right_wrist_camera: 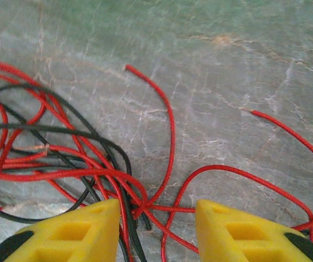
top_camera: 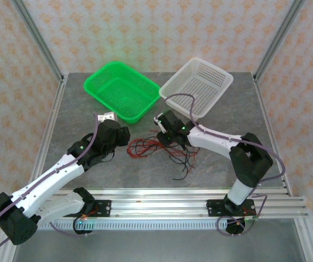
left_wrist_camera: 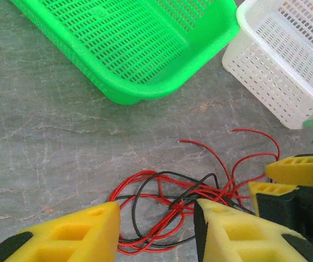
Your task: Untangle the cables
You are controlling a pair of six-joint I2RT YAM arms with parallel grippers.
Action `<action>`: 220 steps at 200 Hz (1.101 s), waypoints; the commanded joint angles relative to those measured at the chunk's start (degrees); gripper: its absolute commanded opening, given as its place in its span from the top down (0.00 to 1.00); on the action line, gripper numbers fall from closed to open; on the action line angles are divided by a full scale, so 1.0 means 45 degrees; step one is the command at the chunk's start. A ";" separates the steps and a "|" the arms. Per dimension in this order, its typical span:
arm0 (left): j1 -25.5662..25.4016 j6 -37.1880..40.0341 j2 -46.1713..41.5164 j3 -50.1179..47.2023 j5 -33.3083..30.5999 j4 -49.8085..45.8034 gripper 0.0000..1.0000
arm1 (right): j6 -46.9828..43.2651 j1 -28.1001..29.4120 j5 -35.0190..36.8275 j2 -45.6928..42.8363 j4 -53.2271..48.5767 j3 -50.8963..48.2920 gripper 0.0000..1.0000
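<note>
Red and black cables (top_camera: 151, 147) tangle at the table (top_camera: 145, 177) centre; left gripper (left_wrist_camera: 156, 210) and right gripper (right_wrist_camera: 156, 207) straddle them open-jawed, poised to separate strands.

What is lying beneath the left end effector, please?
The tangle of red and black cables lies on the table between the open fingers of the left end effector; strands under those fingers are covered.

Right gripper (right_wrist_camera: 156, 232): yellow fingers (right_wrist_camera: 74, 234) at the lower edge, jaws apart.
Cables (right_wrist_camera: 170, 134): red and black strands tangled at left, several running between the fingers.
Loose ends: two red tips lying free on the table (right_wrist_camera: 243, 65).
</note>
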 commanded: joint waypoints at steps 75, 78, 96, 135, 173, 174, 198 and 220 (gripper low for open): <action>-0.0005 -0.0237 -0.0286 -0.0529 0.0313 -0.0217 0.59 | -0.1221 0.0009 0.0705 0.1673 0.0252 0.0697 0.61; -0.0004 -0.0237 -0.0298 -0.0542 0.0309 -0.0217 0.59 | -0.1216 0.0010 0.0728 0.1687 0.0289 0.0704 0.61; -0.0004 -0.0245 -0.0364 -0.0548 0.0283 -0.0278 0.59 | -0.1176 0.0004 0.0868 0.1860 0.0542 0.0818 0.64; -0.0004 -0.0286 -0.0498 -0.0545 0.0219 -0.0461 0.60 | -0.1250 0.0010 0.1093 0.2483 0.0889 0.1255 0.77; 0.0005 -0.0391 -0.0697 -0.0616 0.0247 -0.0545 0.60 | -0.1109 -0.0004 0.1185 0.2403 0.1078 0.1518 1.00; 0.0000 -0.0392 -0.0698 -0.0616 0.0247 -0.0551 0.60 | -0.1104 0.0003 0.1174 0.2363 0.1085 0.1513 1.00; -0.0004 -0.0447 -0.0718 -0.0746 0.0318 -0.0477 0.60 | -0.0861 0.0005 0.0994 0.1101 0.0817 0.1790 1.00; -0.0004 -0.0491 -0.0662 -0.1008 0.0477 -0.0111 0.60 | -0.0642 0.0001 0.0779 -0.0284 0.0422 0.2197 1.00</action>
